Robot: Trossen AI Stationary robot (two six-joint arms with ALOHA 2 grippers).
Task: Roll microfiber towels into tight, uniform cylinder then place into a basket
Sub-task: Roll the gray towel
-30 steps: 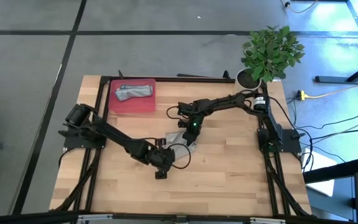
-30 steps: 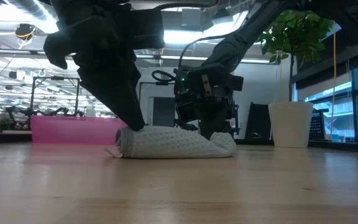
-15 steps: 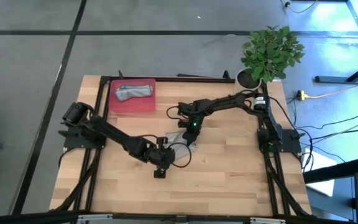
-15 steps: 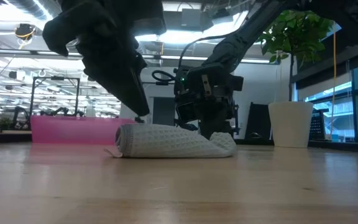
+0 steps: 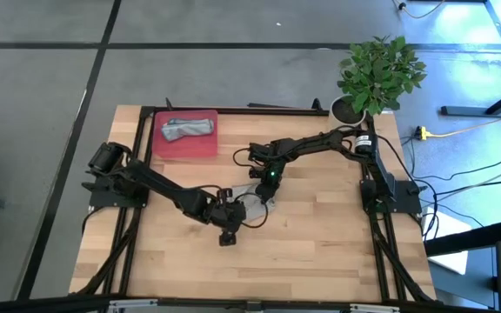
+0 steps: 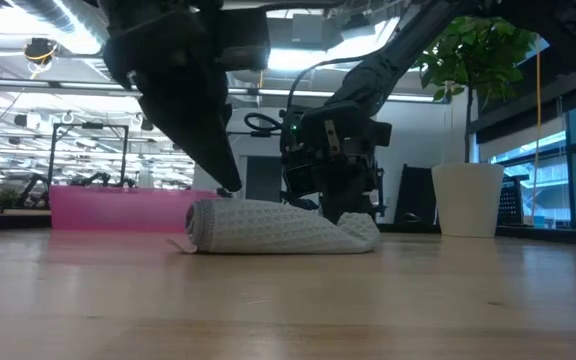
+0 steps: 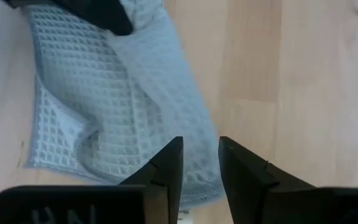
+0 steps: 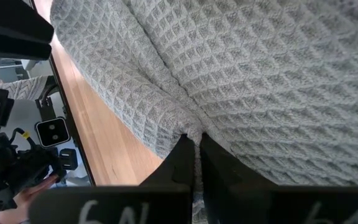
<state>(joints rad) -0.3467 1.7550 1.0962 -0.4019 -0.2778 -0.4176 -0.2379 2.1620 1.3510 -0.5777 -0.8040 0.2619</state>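
Two tools worked at one rolled towel [image 6: 283, 227] lying on the counter [image 5: 320, 252] near its middle. The right tool [image 8: 197, 163] stayed pinched together on a fold of that pale waffle cloth at its far end. The left tool [image 7: 199, 163], which a second earlier had pressed down on the roll's near end, had lifted just clear of it and shifted slightly toward the right arm; its fingers [image 7: 166, 167] stood a little apart, holding nothing. The roll itself had not moved. A second towel [image 5: 187, 128] lay bunched in the red basket [image 5: 197, 147] at the counter's far left.
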